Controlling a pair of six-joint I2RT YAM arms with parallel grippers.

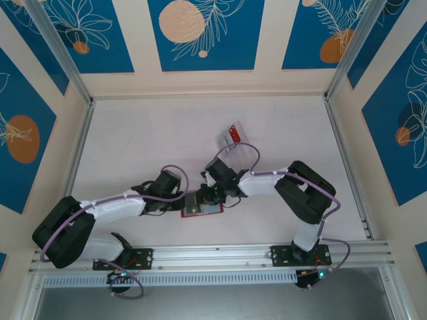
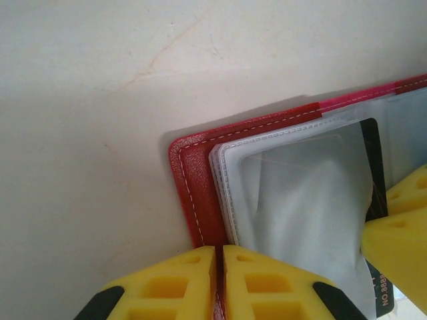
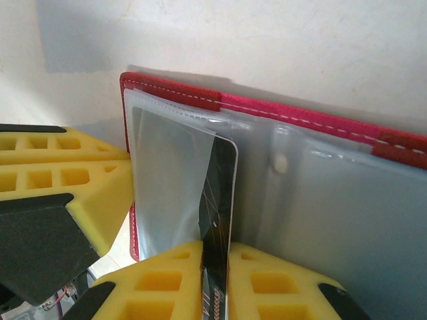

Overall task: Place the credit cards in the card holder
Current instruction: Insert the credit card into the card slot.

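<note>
**Near the tabletop's front edge: both sets of fingers at the open card holder**

Close to the middle of the near edge of the tabletop (image 1: 133,147), your card holder (image 1: 202,209) lies open and flat with its clear pockets facing up. Your left fingers (image 2: 225,263) are clenched together on the stitched red border of the cover, just beside the end sleeve (image 2: 300,200). Your right fingers (image 3: 199,257) are slightly open around the black card (image 3: 223,200), one on each side of it, over that same sleeve. The two sets of fingers stand just beside each other across that end of the card holder. From the left wrist view you can see one right finger touching the sleeve's far side.

Part of the black card sits behind the film of the end sleeve, and the strip nearest your right fingers is bare. You cannot tell from these views how far it has gone in. The neighbouring pockets, past the fold, are too glossy to read for contents.

Further toward the far edge and a little right of centre, well apart from the card holder, stands the clear tray (image 1: 221,141). A red card (image 1: 234,133) lies inside it. Anything else in there is too small for you to make out.
</note>
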